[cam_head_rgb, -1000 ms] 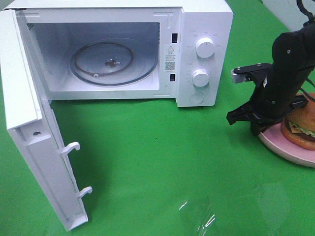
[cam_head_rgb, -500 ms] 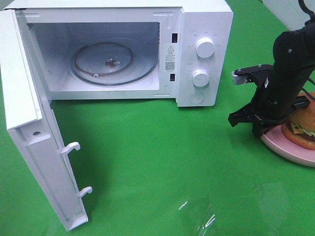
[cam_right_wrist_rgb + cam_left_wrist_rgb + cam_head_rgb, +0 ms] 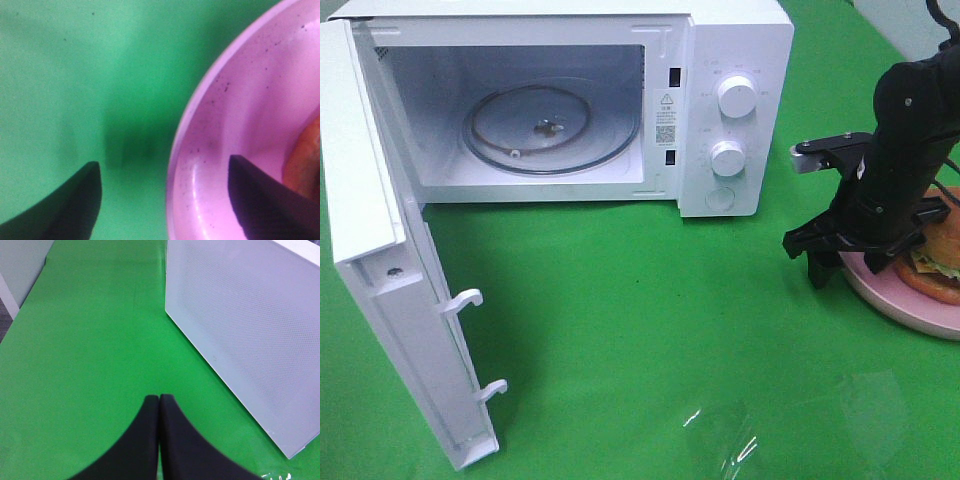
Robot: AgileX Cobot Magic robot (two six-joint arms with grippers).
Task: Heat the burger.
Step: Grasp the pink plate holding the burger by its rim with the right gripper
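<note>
Burger [image 3: 932, 268] sits on the pink plate [image 3: 900, 305]. I judge it soft and loosely stacked, liable to crush or shed layers if pinched. My right gripper [image 3: 846, 272] is wide open and empty, straddling the plate's rim. I would grip that stiff rim instead.

From my seat this reads as a robotics lab with a mock kitchen set up in it. The green-clothed counter [image 3: 650, 300] looks like a test backdrop. On it stand a white microwave [image 3: 720, 110], its door [image 3: 380, 250] swung open, and a burger [image 3: 940, 277] on a pink plate [image 3: 895, 302], with a black robot arm [image 3: 905, 130] over the plate.
</note>
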